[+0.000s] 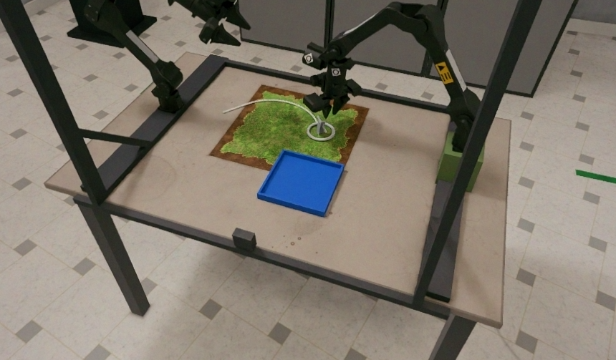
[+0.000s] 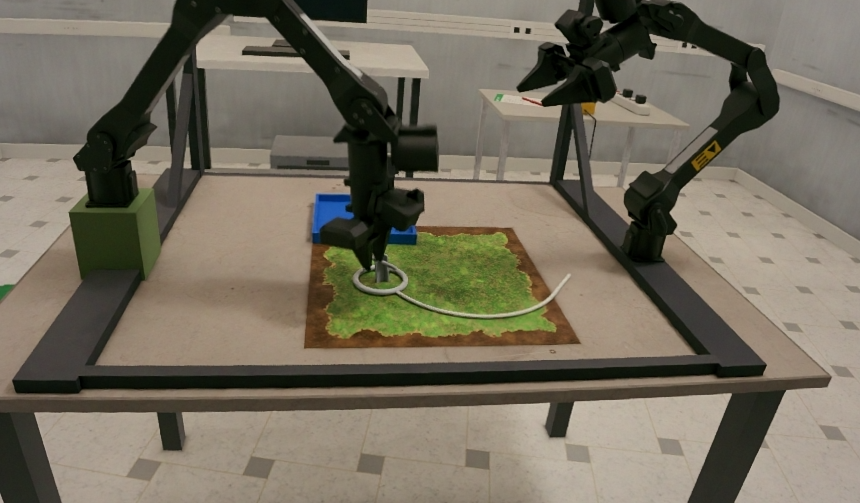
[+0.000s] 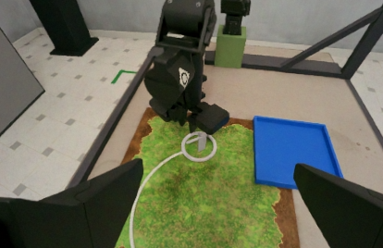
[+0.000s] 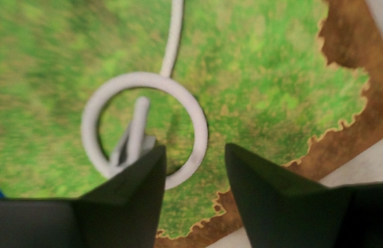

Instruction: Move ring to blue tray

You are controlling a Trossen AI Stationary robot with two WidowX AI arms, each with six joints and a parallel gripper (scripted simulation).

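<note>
The white ring [image 1: 320, 131] lies on the green grass mat [image 1: 281, 127] around a short grey stake [image 1: 320, 124], with a white cord tail [image 1: 268, 101] curving away from it. My right gripper [image 1: 326, 105] points straight down just above the ring. In the right wrist view its fingers are partly closed and straddle the near rim of the ring [image 4: 143, 127] without touching it; the stake [image 4: 138, 122] stands beside the left finger. The blue tray [image 1: 301, 181] sits empty in front of the mat. My left gripper [image 1: 222, 24] is open and empty, high above the table's far corner.
A green block [image 1: 457, 163] carries the right arm's base at the table edge. Dark frame posts [image 1: 472, 156] stand at the table's corners, and a raised dark border [image 1: 245, 240] runs round the work area.
</note>
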